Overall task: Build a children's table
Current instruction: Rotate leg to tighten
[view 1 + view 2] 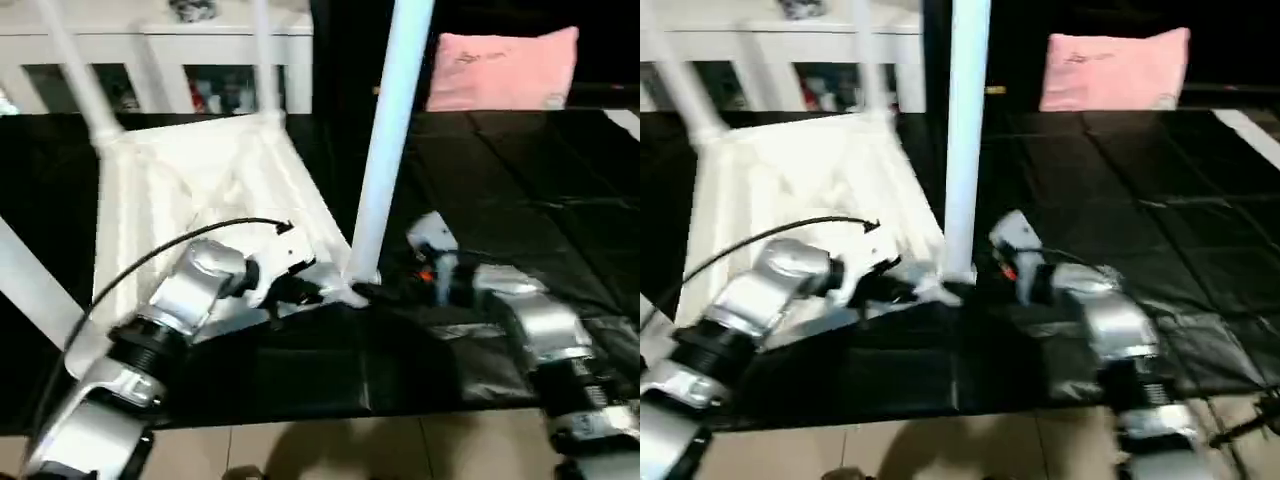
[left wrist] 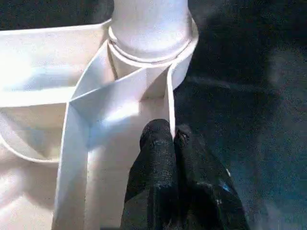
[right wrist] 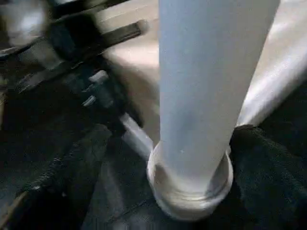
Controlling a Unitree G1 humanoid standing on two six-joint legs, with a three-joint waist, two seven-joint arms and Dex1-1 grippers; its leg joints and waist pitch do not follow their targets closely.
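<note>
The left claw (image 2: 173, 139) is pinched closed, its black fingertips (image 2: 156, 143) gripping a thin rib of the upturned white tabletop (image 1: 190, 190). Just beyond it a white leg (image 1: 385, 150) stands upright in the corner socket (image 2: 151, 52). The right claw (image 1: 385, 293) sits just beside that socket; it is open, but just how wide its spread is, and whether that is changing, cannot be told.

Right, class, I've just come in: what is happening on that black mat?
A humanoid robot is assembling a children's table. The white tabletop lies upside down on the black mat, with legs standing in its corner sockets. The left pincer, shut, grips the rim beside the near leg. The right pincer is at that leg's base.
</note>
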